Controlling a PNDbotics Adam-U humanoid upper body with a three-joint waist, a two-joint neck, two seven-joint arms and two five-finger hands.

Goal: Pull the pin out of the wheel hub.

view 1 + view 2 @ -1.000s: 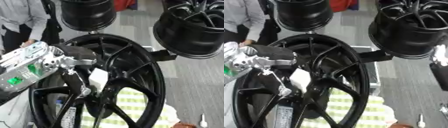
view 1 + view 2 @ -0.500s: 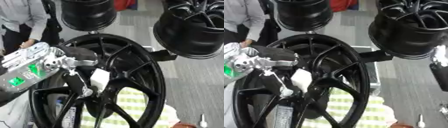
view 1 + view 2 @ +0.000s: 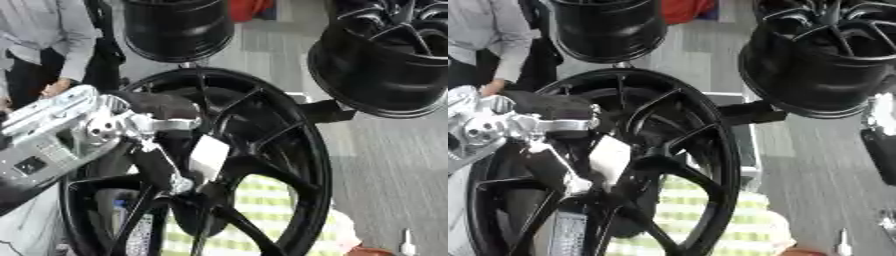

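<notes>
A large black spoked wheel (image 3: 289,150) lies face up in the middle of both views. Its hub (image 3: 206,192) lies low in the centre. My left hand (image 3: 131,127), silver and black, reaches in from the left between the spokes. A white blocky piece (image 3: 208,156), the visible end of the pin, sits at the hub between the black thumb (image 3: 162,104) above and a finger (image 3: 162,172) below, which curl round it. The pin's shaft is hidden. At the right edge of the right eye view shows a dark part of my right hand (image 3: 880,145).
Two more black wheels hang behind, one at top centre (image 3: 179,27) and one at top right (image 3: 385,60). A person in a grey shirt (image 3: 44,35) stands at the far left. A yellow-green checked cloth (image 3: 262,205) shows through the spokes.
My left hand has edged slightly right and up at the hub, and the white piece has moved with it. The wheel stays put.
</notes>
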